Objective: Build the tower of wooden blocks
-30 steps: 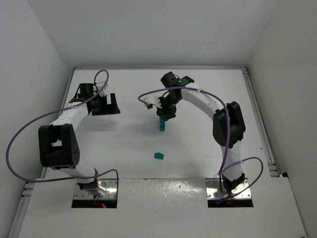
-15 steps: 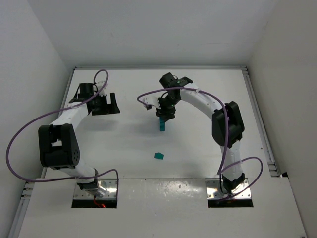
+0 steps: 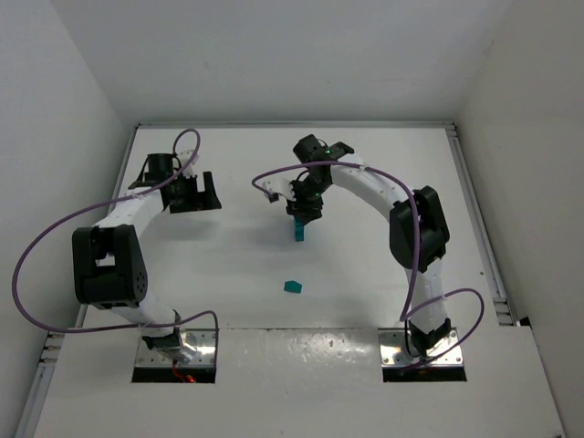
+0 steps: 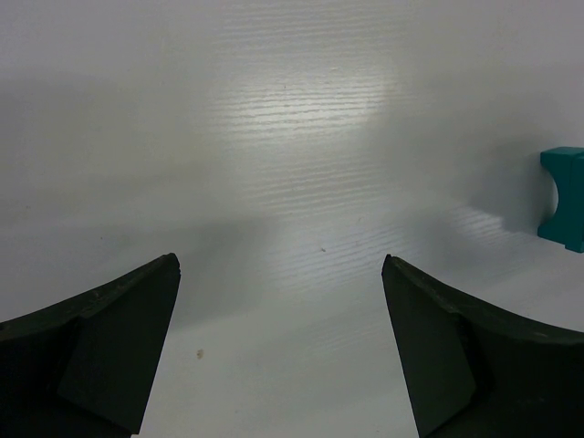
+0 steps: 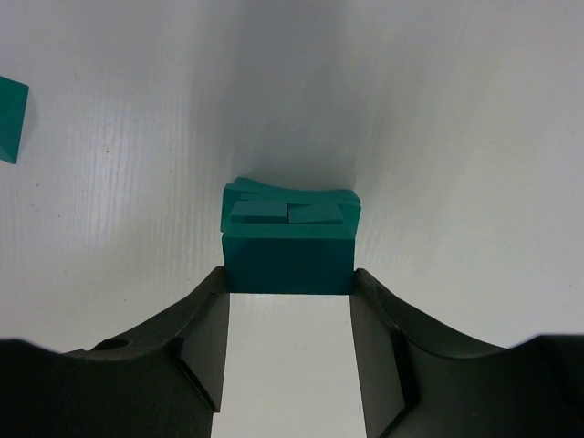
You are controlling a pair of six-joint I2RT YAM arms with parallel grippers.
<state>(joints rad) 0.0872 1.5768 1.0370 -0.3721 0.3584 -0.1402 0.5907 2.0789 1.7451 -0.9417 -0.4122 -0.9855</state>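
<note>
In the right wrist view my right gripper (image 5: 288, 276) is shut on a teal-green wood block (image 5: 288, 260), a fingertip pressed to each side. Directly beneath that block shows the top of the tower (image 5: 288, 210), made of more teal blocks; I cannot tell whether the held block rests on it. From above, the right gripper (image 3: 304, 208) hovers over the narrow tower (image 3: 298, 231) at mid-table. A loose wood block (image 3: 292, 286) lies nearer the bases and shows at the wrist view's left edge (image 5: 11, 119). My left gripper (image 3: 193, 193) (image 4: 281, 265) stands open over bare table.
A teal piece with a curved cut-out (image 4: 566, 196) sits at the right edge of the left wrist view. White walls enclose the table on the left, back and right. Purple cables loop off both arms.
The right gripper has barely moved with its block. The left arm and the loose block have not moved.
</note>
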